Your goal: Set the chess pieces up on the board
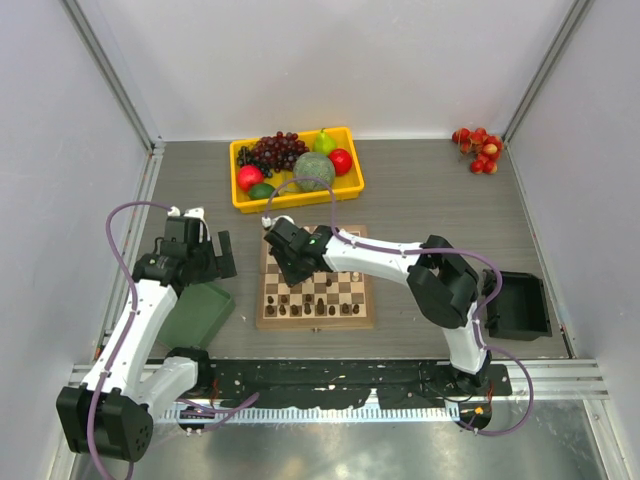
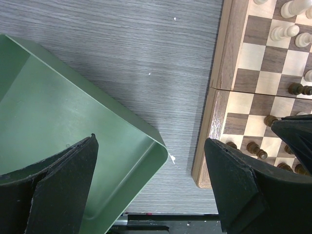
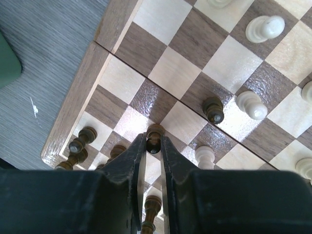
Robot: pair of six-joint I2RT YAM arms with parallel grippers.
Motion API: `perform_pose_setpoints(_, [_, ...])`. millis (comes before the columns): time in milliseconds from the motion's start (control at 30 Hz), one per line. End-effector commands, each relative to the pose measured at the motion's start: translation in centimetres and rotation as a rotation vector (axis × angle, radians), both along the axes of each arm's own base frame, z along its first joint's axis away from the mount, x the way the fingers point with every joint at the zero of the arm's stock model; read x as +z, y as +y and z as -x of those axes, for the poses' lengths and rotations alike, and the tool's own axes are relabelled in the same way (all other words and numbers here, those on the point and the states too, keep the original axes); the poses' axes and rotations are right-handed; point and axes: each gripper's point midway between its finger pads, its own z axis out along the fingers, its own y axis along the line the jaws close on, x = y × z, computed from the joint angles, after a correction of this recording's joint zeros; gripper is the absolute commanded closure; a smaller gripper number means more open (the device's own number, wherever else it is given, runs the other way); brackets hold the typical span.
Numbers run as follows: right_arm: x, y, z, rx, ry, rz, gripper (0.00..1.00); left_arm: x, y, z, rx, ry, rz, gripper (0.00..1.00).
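Note:
The board (image 1: 262, 320) lies in front of the arms, with cream and dark brown chess pieces on its squares. My right gripper (image 3: 154, 140) hangs low over the board's left side (image 3: 78, 102), shut on a dark brown pawn (image 3: 155, 131) whose end shows between the fingertips. Another dark pawn (image 3: 213, 109) and a cream pawn (image 3: 251, 105) stand just beyond it. More dark pieces (image 3: 80, 144) crowd the near left corner. My left gripper (image 2: 150, 141) is wide open and empty, over bare table between the green tray (image 2: 73, 122) and the board's rim (image 2: 219, 97).
A yellow tray (image 1: 240, 200) holding grapes and other fruit sits behind the board. The green tray (image 1: 200, 315) lies left of the board, under the left arm. Red cherries (image 1: 478, 148) rest at the far right, and a black box (image 1: 518, 305) at the near right.

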Motion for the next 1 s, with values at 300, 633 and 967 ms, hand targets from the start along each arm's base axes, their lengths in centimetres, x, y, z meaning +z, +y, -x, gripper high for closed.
perform_pose_setpoints(300, [3.9,-0.8,2.2,0.054,-0.018,-0.062,0.87,0.1,-0.5,-0.7,-0.010,-0.016,0.026,0.03])
perform_pose_setpoints(633, [2.6,-1.0,3.3,0.100,0.027,-0.020,0.87,0.1,-0.7,-0.8,-0.018,-0.014,0.037,0.03])
perform_pose_setpoints(967, [2.1,-0.3,4.3,0.145,0.065,-0.017,0.88,0.0,-0.8,-0.8,-0.022,-0.012,0.042,0.03])
